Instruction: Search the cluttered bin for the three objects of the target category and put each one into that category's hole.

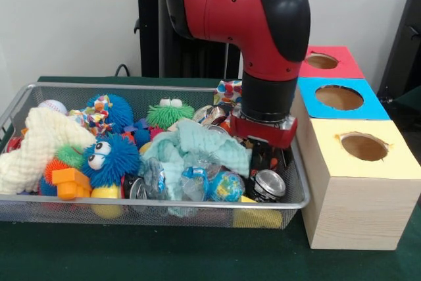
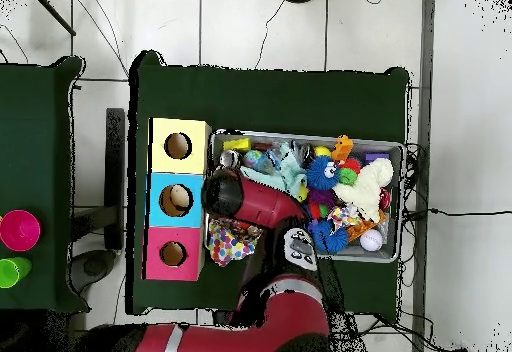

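The wire mesh bin (image 1: 299,195) is full of toys, cloths and cans; it also shows in the overhead view (image 2: 400,200). My gripper (image 1: 265,159) hangs from the red wrist, low inside the bin's end nearest the boxes, just behind a silver can (image 1: 268,184). I cannot see its state, and the arm hides it from overhead. A rounded yellow toy (image 1: 107,193) lies at the bin's front wall under a blue puffer ball (image 1: 108,159). I cannot pick out an orange-tan toy with a face. The red-topped box's hole (image 1: 321,61) (image 2: 173,254) is empty.
Blue-topped (image 1: 339,98) and yellow-topped (image 1: 364,147) boxes stand in a row with the red one beside the bin. A cream cloth (image 1: 29,149), mint cloth (image 1: 197,141), green puffer (image 1: 170,114), globe ball (image 1: 227,187) and baseball (image 1: 52,105) fill the bin. Pink and green cups (image 2: 18,230) stand on a side table.
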Tool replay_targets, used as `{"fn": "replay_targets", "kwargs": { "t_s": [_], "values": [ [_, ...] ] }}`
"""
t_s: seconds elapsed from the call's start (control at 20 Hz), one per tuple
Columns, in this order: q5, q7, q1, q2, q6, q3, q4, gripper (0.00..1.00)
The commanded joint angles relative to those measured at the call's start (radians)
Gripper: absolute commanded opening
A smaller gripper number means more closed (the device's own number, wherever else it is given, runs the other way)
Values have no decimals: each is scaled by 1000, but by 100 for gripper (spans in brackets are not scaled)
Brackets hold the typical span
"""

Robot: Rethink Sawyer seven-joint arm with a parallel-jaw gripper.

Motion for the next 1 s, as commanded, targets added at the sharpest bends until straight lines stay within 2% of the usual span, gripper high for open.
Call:
{"fn": "replay_targets", "kwargs": {
  "t_s": [0.05, 0.25, 0.65, 1.0],
  "values": [
    [-67, 19, -50, -140, 227, -63, -78, 0],
    [-92, -25, -106, -183, 285, -24, -75, 0],
    [-133, -42, -178, -222, 315, 26, -65, 0],
    [-152, 4, -174, -281, 348, 21, -25, 0]
  ]
}}
